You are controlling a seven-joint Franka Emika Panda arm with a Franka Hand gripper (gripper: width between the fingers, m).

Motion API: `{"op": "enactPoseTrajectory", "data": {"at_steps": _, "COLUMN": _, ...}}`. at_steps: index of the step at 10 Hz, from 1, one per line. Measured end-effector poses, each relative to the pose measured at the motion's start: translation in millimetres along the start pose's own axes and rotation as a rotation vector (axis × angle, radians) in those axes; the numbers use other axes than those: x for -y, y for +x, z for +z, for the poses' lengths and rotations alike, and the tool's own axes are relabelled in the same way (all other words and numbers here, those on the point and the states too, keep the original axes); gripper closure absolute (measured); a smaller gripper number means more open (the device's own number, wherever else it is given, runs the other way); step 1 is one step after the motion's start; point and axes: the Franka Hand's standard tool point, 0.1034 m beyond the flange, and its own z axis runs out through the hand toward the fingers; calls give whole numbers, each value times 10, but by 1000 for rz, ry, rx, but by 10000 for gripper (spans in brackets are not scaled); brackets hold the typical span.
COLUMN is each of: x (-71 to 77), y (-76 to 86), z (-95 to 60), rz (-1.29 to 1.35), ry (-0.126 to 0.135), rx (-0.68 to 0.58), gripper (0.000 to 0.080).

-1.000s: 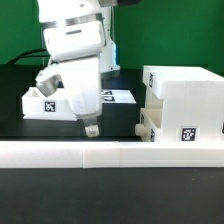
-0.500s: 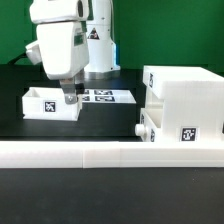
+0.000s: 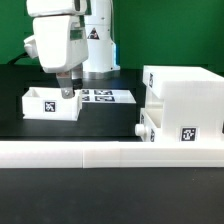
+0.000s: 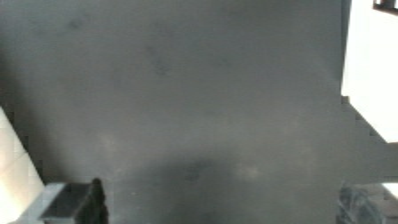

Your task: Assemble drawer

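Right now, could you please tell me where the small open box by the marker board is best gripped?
Likely a thin side wall of the small open box, from above: it sits upright with its top open, so one finger fits inside, one outside. The gripper hangs by its end nearest the marker board.

A robotics lab; black table [image 3: 112,128], green backdrop [image 3: 14,30], fixed marker board [image 3: 106,96] of square tags
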Motion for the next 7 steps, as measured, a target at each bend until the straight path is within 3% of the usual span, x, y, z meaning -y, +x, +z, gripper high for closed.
{"op": "enactPoseTrajectory", "data": {"at_steps": 2, "x": 5, "y": -3, "z": 4, "rz": 138, "ry": 1, "rx": -1, "gripper": 151}}
{"op": "enactPoseTrajectory", "data": {"at_steps": 3, "x": 7, "y": -89, "z": 14, "rz": 188, "ry": -36, "rx": -5, "gripper": 151}}
{"op": "enactPoseTrajectory", "data": {"at_steps": 4, "x": 99, "y": -175, "z": 14, "rz": 337, "ry": -35, "rx": -5, "gripper": 151}}
{"op": "enactPoseTrajectory", "data": {"at_steps": 6, "x": 184, "y": -225, "z": -33, "rz": 514, "ry": -65, "rx": -5, "gripper": 151}}
{"op": "enactPoseTrajectory", "data": {"at_steps": 7, "x": 231, "y": -253, "z": -31, "rz": 623, "ry": -65, "rx": -12, "gripper": 151}}
